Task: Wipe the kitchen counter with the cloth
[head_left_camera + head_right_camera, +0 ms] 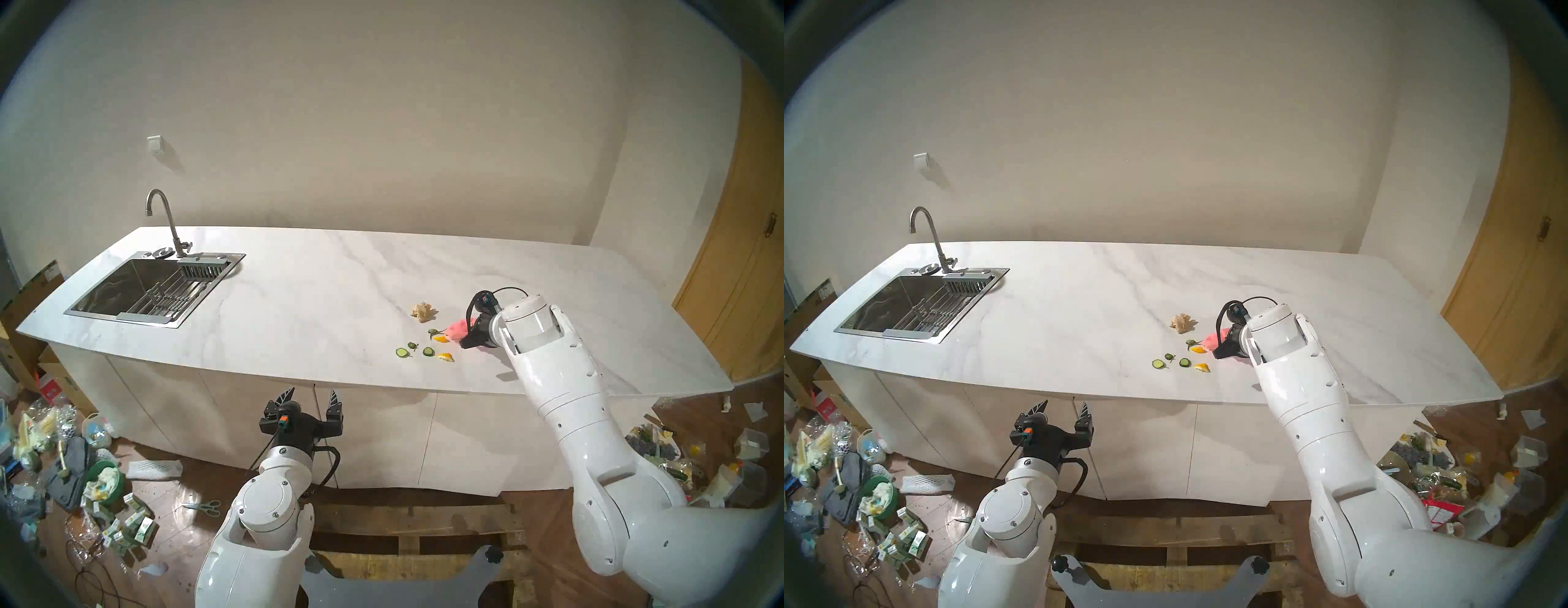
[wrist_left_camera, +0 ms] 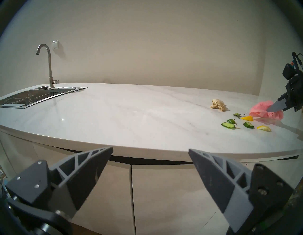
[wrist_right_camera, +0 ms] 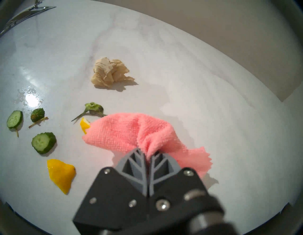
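Note:
The white marble-look kitchen counter spans both head views. A salmon-pink cloth lies bunched on its right part, also seen from the head as cloth and from the left wrist as cloth. My right gripper is shut on a pinched fold of the cloth, low over the counter. The cloth's free end reaches a yellow fruit piece. My left gripper is open with nothing between its fingers, held just in front of the counter's front edge at about counter-top height.
A beige crumpled paper wad, cucumber slices, green stem scraps and a yellow wedge lie left of the cloth. The steel sink and faucet are far left. Clutter covers the floor on both sides.

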